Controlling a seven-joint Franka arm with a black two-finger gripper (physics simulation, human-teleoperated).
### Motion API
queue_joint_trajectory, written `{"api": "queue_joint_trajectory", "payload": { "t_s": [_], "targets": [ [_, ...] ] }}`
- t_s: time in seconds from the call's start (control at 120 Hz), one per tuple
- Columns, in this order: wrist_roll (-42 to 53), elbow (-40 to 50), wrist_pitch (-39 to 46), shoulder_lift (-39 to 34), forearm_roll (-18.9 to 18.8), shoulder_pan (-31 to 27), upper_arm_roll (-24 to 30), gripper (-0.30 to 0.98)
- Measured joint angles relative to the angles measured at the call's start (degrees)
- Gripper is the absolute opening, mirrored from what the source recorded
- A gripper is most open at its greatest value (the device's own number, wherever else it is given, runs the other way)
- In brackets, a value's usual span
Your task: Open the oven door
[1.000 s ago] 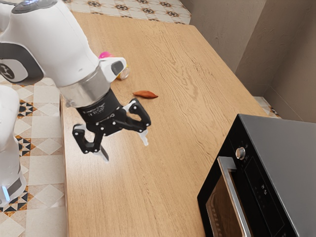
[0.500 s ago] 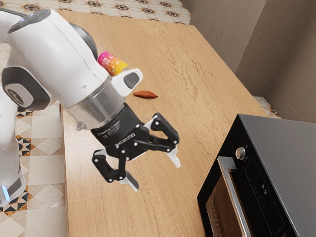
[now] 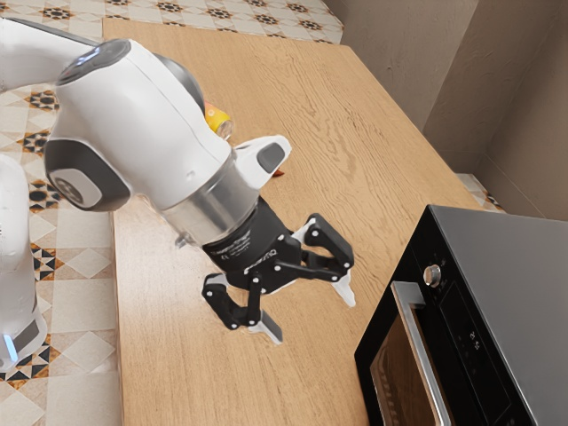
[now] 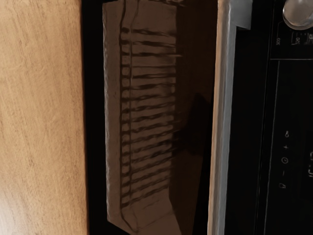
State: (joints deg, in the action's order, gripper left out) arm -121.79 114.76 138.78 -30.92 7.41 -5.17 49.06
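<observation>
Blk oven door (image 4: 93,147) w/ silver handle (image 4: 225,122)

White arm (image 3: 146,133), black two-finger gripper (image 3: 313,321)
Directly behind the jaws, a black housing (image 3: 244,253) bears small white lettering; angular black links (image 3: 330,241) with pale round pins form the jaws' sides, ending in whitish and grey tips (image 3: 344,291). Farther back from the jaws come a silvery collar (image 3: 213,211), a white lobe with a dark grey inset (image 3: 269,158), smooth rounded white shells and a dark grey cap (image 3: 84,185); well apart from the jaws, a light-blue strip (image 3: 11,347) glows.
</observation>
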Motion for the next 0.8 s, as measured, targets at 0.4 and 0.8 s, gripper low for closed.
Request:
{"api": "queue_joint_trajectory", "payload": {
  "t_s": [0.4, 0.8],
  "targets": [
    [1.7, -2.0, 1.4, 3.6, -0.7, -2.0, 3.1, 0.68],
    [2.8, -3.7, 2.5, 6.2, -2.0, -7.4, 7.7, 0.68]
  ]
}}
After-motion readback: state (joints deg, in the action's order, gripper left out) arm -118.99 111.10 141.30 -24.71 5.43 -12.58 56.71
